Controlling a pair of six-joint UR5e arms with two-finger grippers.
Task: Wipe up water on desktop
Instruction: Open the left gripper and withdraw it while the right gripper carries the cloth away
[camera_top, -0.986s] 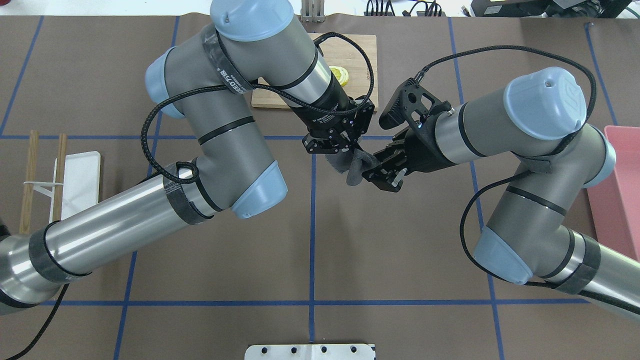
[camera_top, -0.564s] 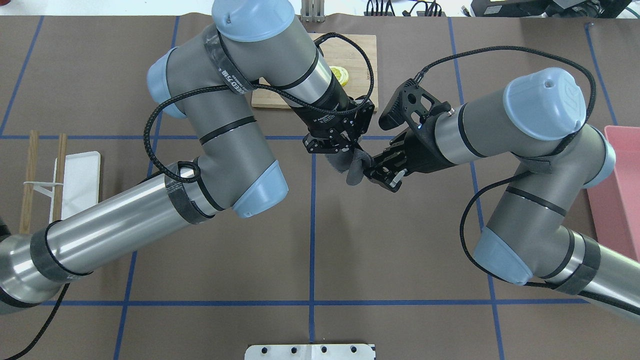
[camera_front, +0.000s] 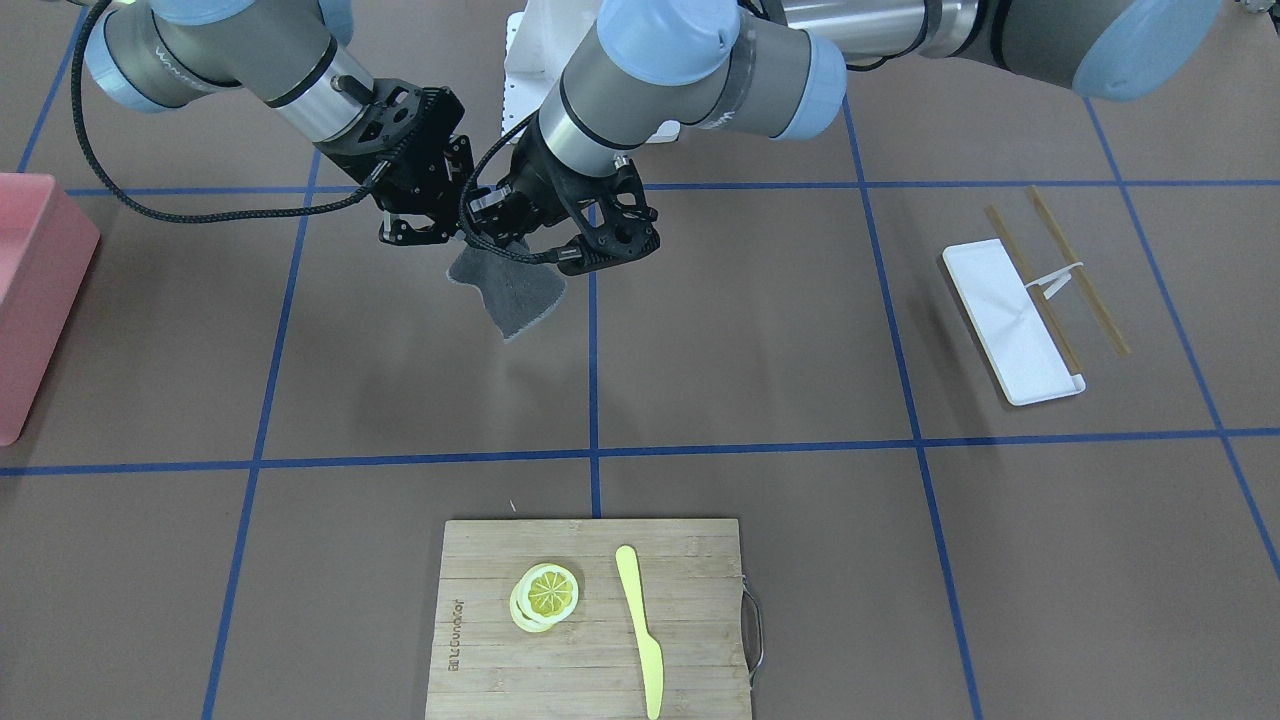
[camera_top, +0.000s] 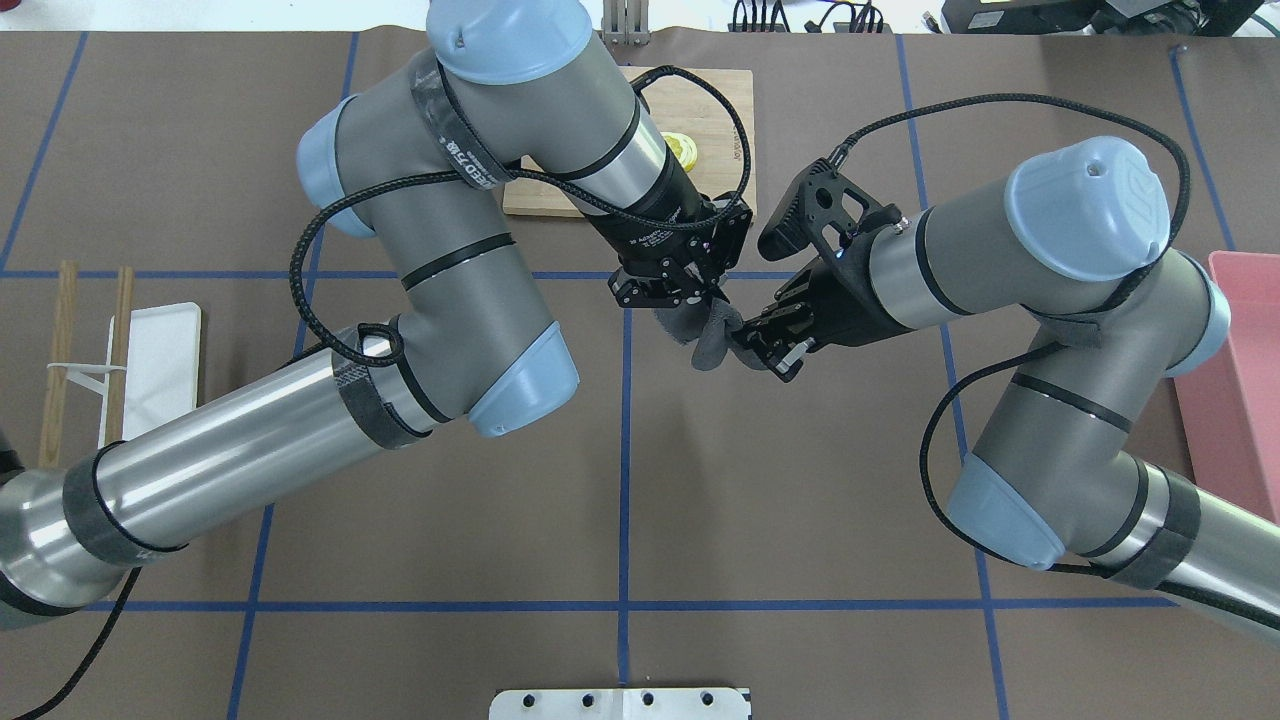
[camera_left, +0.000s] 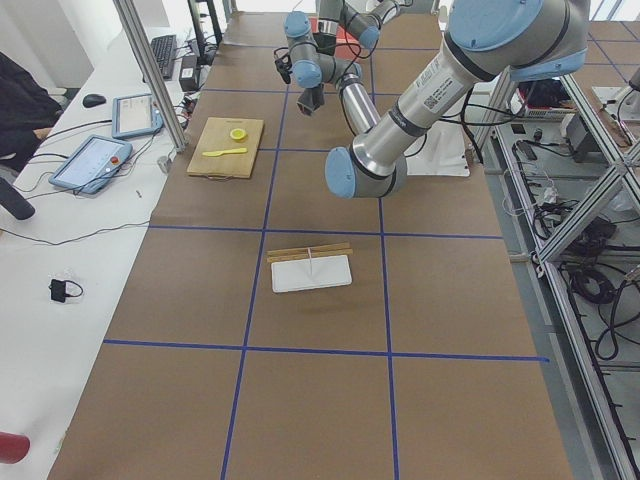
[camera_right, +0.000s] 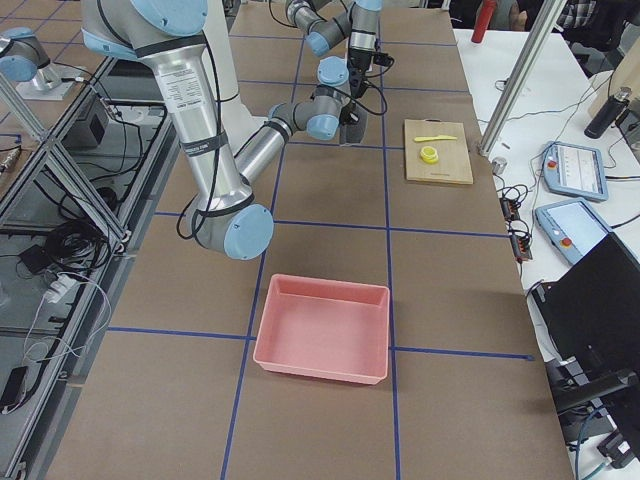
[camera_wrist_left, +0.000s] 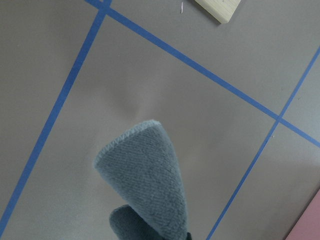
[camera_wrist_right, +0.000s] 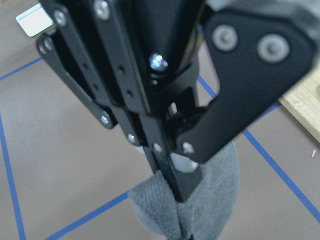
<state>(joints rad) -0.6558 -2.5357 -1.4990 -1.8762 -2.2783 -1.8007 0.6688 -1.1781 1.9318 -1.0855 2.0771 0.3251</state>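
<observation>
desktop (camera_top: 800, 500) lay under both arms, no puddle i could make out. cloth (camera_front: 515, 290) hung clear of it by the middle tape cross, left gripper (camera_top: 705, 303) pinched on its top. right gripper (camera_top: 758, 350) sat against the cloth's edge, probably a handover; couldn't tell if clamped.

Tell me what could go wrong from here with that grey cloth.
1. The left gripper pinches the cloth only near its top; most of it hangs free above the desktop. A tug could pull it loose.
2. The right gripper sits right against the same cloth, very near the left one, so the fingers might collide.
3. No water shows on the desktop here, so a wipe may miss it.
</observation>
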